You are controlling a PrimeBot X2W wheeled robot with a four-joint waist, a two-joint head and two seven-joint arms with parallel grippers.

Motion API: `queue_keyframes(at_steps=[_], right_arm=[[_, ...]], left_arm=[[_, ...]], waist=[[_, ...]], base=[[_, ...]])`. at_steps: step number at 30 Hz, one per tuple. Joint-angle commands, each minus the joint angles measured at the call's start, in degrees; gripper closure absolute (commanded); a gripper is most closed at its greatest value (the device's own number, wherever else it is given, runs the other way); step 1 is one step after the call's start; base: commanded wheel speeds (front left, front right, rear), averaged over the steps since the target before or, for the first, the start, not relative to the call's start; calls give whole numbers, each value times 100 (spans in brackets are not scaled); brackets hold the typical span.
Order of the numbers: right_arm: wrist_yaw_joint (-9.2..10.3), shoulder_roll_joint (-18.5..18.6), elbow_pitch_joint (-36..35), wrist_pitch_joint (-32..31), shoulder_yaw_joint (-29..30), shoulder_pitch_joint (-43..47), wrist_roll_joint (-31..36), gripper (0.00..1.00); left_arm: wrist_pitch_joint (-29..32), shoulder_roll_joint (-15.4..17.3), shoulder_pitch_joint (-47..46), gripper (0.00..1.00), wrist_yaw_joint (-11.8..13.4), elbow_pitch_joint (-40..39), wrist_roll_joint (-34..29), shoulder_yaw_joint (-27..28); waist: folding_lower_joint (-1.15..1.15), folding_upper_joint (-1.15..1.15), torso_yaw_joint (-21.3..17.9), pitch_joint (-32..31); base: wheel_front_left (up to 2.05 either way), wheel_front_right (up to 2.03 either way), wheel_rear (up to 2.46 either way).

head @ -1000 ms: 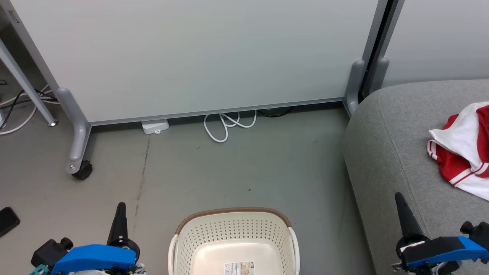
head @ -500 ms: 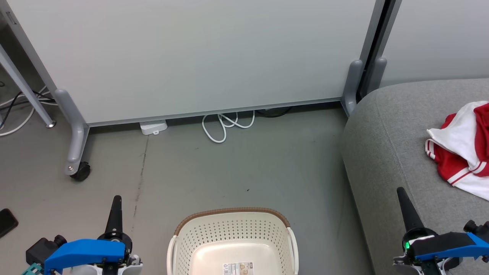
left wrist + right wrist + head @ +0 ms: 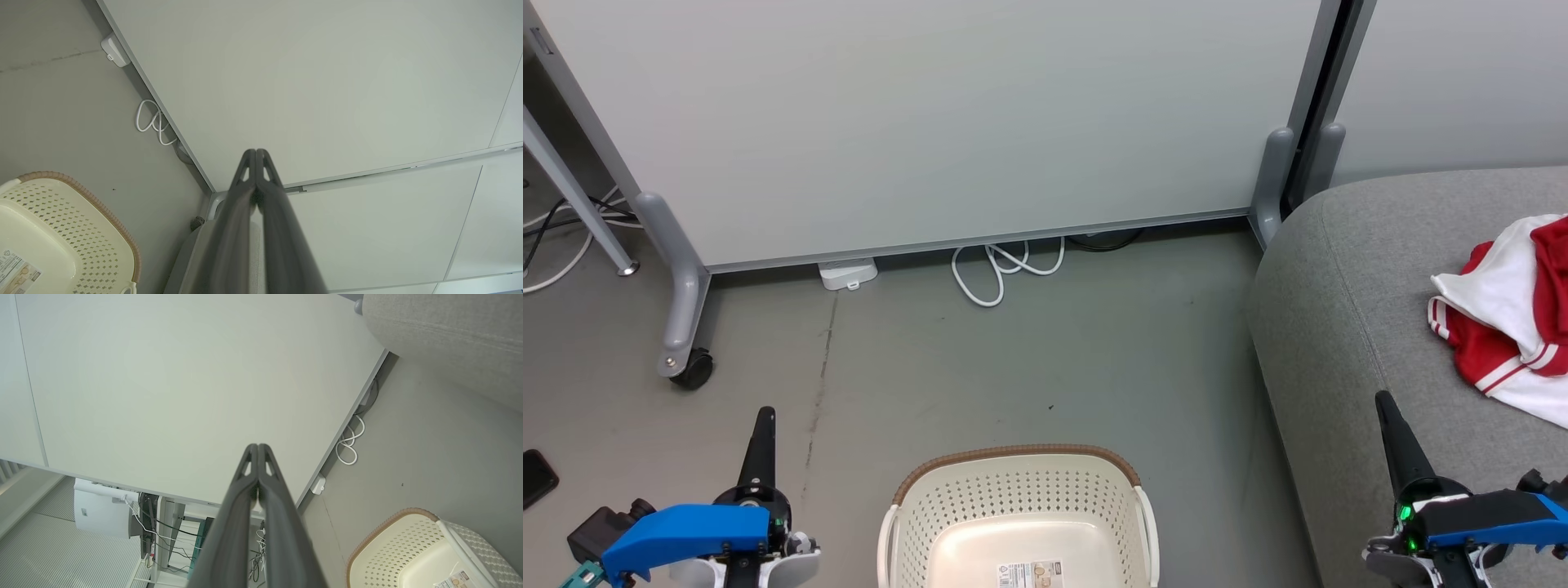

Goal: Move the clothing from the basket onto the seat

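Note:
The cream basket with its brown rim band stands on the floor at bottom centre; the part of its inside that shows holds no garment, just a label on the bottom. Red and white clothing lies crumpled on the grey seat at the right edge. My left gripper is shut, low at the left of the basket, holding nothing. My right gripper is shut over the seat's front, left of the clothing. The wrist views show each pair of fingers pressed together, the left gripper and the right gripper, with the basket off to one side.
A pale partition panel on grey wheeled feet closes the back. A white cable loop and a small white box lie at its base. A dark phone-like object rests on the floor at far left.
The whole head view has drifted slightly, so the camera moved. Both grippers sit a little higher in the picture; the left one has shifted leftward. Basket and clothing stay put.

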State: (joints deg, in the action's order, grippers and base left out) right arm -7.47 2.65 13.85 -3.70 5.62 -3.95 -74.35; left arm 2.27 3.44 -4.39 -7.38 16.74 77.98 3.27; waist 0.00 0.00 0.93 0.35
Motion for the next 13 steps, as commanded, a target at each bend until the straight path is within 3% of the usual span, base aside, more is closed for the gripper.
queue_keyframes(at_steps=[1,13], right_arm=[[-4,30,-18,-25,13,-120,-111,100],[-4,32,-4,-119,44,-174,-712,100]], left_arm=[[37,10,-117,100,-14,-64,87,49],[179,-14,-154,100,-16,-143,567,151]], waist=[[0,0,-1,0],[0,0,-30,-6]], base=[[0,0,0],[0,0,0]])
